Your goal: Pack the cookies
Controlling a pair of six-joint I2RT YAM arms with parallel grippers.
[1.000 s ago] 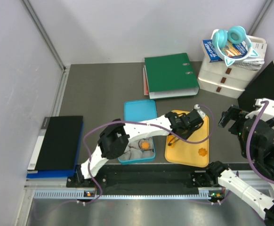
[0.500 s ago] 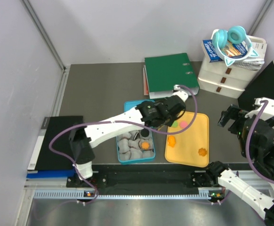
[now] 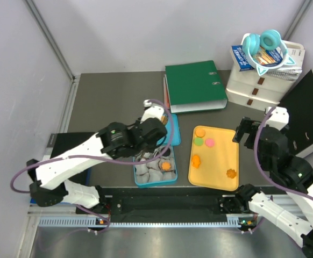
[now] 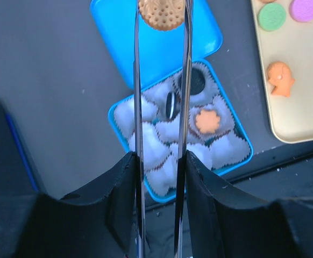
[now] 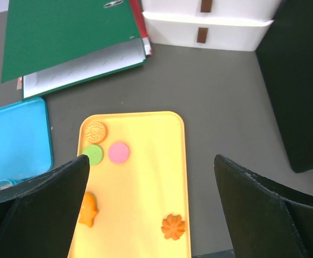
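My left gripper (image 4: 161,11) has long thin metal fingers shut on a round tan dotted cookie (image 4: 161,15), held high over the blue box (image 4: 237,161) and its lid (image 4: 156,54). In the top view it (image 3: 157,137) hovers above the box (image 3: 137,180). The box holds paper liners, black cookies (image 4: 198,81) and an orange flower cookie (image 4: 206,121). The yellow tray (image 5: 146,204) carries a tan cookie (image 5: 95,131), a green one (image 5: 93,155), a pink one (image 5: 119,152), an orange figure (image 5: 87,209) and an orange flower (image 5: 173,226). My right gripper (image 5: 150,161) is open and empty above the tray.
A green binder (image 3: 194,86) lies behind the lid and tray. White drawers (image 3: 258,88) with headphones on top stand at the back right. A black panel (image 3: 304,107) is at the right and a black folder (image 3: 65,161) at the left.
My left arm has swung back from the tray's far end to over the blue box, carrying the tan cookie. My right arm has moved left, closer to the tray.
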